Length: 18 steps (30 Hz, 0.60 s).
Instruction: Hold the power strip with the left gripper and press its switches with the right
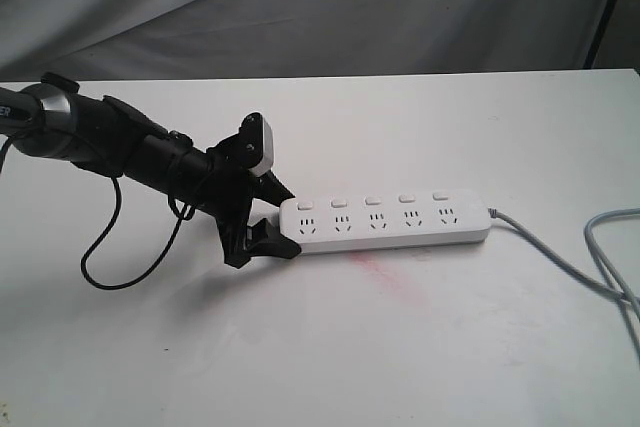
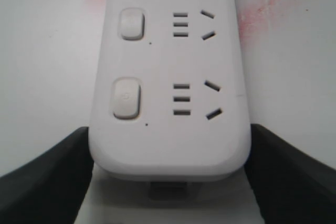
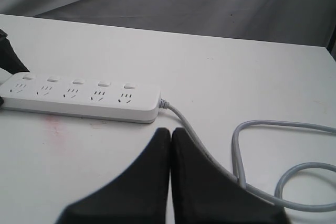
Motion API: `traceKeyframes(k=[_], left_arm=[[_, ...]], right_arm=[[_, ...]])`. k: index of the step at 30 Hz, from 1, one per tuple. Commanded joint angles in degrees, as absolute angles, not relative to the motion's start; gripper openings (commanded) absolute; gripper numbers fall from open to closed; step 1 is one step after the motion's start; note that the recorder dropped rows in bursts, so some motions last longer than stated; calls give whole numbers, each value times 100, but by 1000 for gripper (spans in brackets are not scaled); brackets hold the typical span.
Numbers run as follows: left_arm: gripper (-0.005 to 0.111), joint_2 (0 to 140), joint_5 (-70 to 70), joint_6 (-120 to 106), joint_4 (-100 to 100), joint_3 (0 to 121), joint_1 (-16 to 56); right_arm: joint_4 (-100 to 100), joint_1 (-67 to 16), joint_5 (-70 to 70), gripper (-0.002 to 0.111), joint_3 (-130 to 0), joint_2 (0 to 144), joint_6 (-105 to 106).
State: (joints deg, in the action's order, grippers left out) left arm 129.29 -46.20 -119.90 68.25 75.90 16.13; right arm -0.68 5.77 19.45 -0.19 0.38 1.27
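The white power strip (image 1: pixel 385 219) lies flat across the middle of the table, sockets up, with its switches (image 1: pixel 372 201) in a row along the far side. My left gripper (image 1: pixel 288 222) is at the strip's left end, one black jaw against each long side, shut on the strip (image 2: pixel 168 77). The nearest switch (image 2: pixel 127 98) sits just ahead of those jaws. My right gripper (image 3: pixel 170 132) is shut and empty, its jaws pressed together. It hangs off the strip's (image 3: pixel 79 95) cable end, well short of the switches (image 3: pixel 77 82), and is out of the exterior view.
The grey cable (image 1: pixel 560 257) leaves the strip's right end and loops (image 3: pixel 283 125) on the table beside my right gripper. A red smear (image 1: pixel 385 272) marks the table in front of the strip. A black wire (image 1: pixel 100 247) hangs from the left arm. Grey cloth (image 1: pixel 300 7) hangs behind the table.
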Motion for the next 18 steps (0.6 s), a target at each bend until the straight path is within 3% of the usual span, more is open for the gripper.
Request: traceKeyframes(k=[1,12,18], left_arm=[[0,12962,-4223,-12000,6714,7612,1617],[0,12962,-4223,-12000,6714,7612,1617],[0,12962,-4223,-12000,6714,7612,1617]], right_arm=[[-89,563,1569,0,0,0,119],[-89,563,-1565,0,0,0,119],[-89,563,-2287,0,0,0,119]])
